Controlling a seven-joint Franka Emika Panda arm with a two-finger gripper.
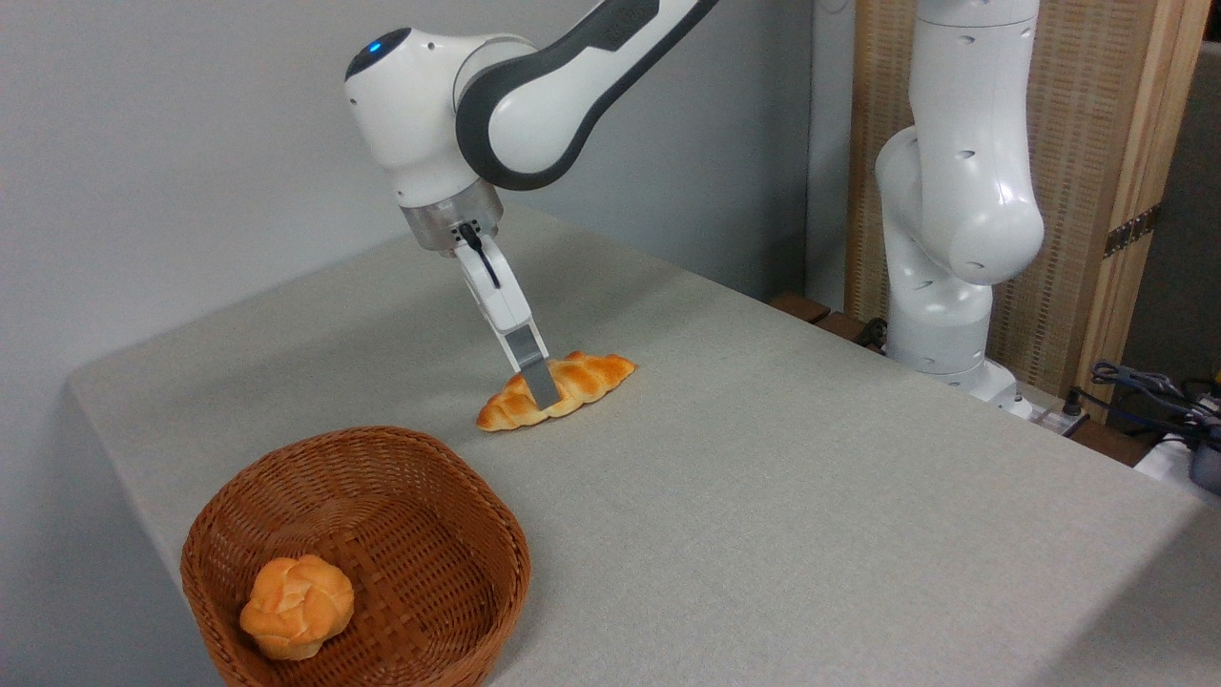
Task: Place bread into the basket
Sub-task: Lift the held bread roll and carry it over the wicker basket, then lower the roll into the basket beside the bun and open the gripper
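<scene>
**Already at the loaf: pincer down on the bread, basket waiting**

Seemingly the step in hand was the grasp. The bread (558, 389) lay flat on the desk (811, 496), its long axis running from about eight o'clock to two o'clock, well apart from the basket (358, 558) at seven o'clock of it. To do this well, the fingers should straddle the narrow width near the middle, close gently so the ridged crust does not slip, then lift clear before swinging toward seven o'clock.

The pincer (539, 386) stood tilted over the loaf's middle, one grey fingertip (540, 382) crossing its near side and apparently touching it. The other finger was hidden, so how wide it stood, or whether it gripped, could not be told. A small round roll (297, 607) sat inside the basket.
</scene>
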